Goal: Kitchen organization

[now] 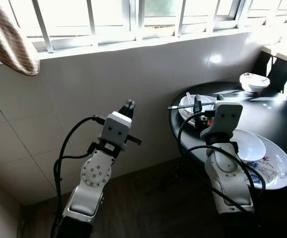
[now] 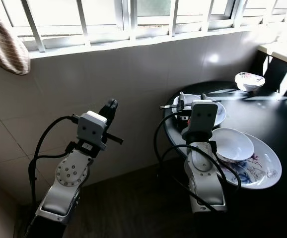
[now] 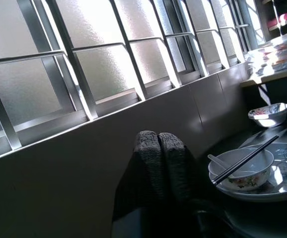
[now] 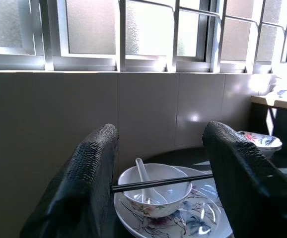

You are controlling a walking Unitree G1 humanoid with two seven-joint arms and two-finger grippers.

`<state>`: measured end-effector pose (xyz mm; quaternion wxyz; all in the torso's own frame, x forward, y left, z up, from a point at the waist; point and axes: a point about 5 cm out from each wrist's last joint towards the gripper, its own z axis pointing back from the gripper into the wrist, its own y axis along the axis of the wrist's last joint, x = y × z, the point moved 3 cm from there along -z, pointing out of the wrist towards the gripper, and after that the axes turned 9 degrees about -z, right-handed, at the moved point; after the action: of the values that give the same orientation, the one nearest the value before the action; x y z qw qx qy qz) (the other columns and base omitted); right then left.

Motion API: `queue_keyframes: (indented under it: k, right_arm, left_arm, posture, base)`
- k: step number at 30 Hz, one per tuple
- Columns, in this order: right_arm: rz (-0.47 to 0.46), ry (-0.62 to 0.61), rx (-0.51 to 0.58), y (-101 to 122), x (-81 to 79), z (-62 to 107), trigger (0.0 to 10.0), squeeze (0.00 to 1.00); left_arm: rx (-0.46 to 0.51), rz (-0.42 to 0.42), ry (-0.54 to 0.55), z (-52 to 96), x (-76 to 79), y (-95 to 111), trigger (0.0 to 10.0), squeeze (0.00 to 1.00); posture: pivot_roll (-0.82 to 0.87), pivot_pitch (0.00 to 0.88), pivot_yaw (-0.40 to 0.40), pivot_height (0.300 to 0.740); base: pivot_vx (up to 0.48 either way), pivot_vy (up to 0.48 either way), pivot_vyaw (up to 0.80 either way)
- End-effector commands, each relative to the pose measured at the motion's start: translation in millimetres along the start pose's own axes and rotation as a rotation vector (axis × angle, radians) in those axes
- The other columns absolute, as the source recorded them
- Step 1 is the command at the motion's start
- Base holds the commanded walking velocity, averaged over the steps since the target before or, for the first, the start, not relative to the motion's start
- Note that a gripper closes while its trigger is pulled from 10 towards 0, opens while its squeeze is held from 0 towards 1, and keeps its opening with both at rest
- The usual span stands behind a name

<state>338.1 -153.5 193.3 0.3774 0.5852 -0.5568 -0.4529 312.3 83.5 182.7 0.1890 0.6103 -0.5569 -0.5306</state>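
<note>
While chopsticks (image 4: 161, 182) cross one, three bowls (image 1: 247, 144).

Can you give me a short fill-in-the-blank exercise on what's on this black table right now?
1. The chopsticks lie across the rim of a ____.
2. That bowl also holds a white ____.
3. The right gripper's fingers are ____.
4. The left gripper's fingers are ____.

Missing words: bowl; spoon; open; shut
</note>
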Motion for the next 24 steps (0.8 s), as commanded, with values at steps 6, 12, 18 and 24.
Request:
queue_keyframes:
  k: [6, 12, 18, 24]
  right_arm:
    - [0.03, 0.018, -0.1, -17.1, -4.2, 0.8, 10.0, 0.0]
    - [0.036, 0.025, -0.139, -23.9, -6.5, 1.7, 10.0, 0.0]
    - [0.062, -0.031, -0.175, -30.0, 5.1, 2.2, 10.0, 0.0]
    - [0.0, -0.08, -0.249, -42.2, 15.2, 5.0, 10.0, 0.0]
  left_arm:
    - [-0.029, -0.004, -0.014, 1.6, 2.2, -5.2, 10.0, 0.0]
    - [-0.06, 0.013, -0.007, 2.5, 2.0, -11.4, 10.0, 0.0]
    - [-0.116, 0.018, -0.006, 7.1, 1.8, -23.0, 10.0, 0.0]
    - [-0.153, 0.012, -0.024, 10.4, 5.5, -30.6, 10.0, 0.0]
  posture:
    - [0.09, 0.0, 0.008, 0.74]
    - [0.09, 0.0, 0.006, 0.74]
    - [0.09, 0.0, 0.006, 0.74]
    - [0.08, 0.0, 0.007, 0.74]
  base:
    - [0.0, -0.46, 0.0]
    - [0.0, -0.32, 0.0]
    - [0.0, 0.0, 0.0]
    - [0.0, 0.0, 0.0]
